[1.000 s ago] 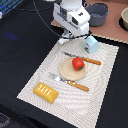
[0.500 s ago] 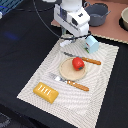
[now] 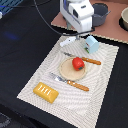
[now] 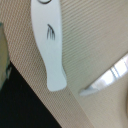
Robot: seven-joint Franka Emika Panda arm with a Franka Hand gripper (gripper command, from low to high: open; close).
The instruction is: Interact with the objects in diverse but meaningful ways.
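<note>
Little has shifted: gripper [image 3: 80, 36] still hovers over white elongated piece [image 4: 51, 42], lying on placemat [image 3: 102, 75] beside pale-blue house-shaped box [image 3: 91, 44]. Jaw opening cannot be told.

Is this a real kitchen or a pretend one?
Probably a pretend dinner table for testing a robot: a striped placemat holds a tan plate with a red fruit and orange-handled cutlery, with the robot's end effector above.

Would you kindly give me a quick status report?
Gripper above white elongated piece, jaws hidden. Red fruit on tan plate. Blue house-shaped box close beside.
</note>
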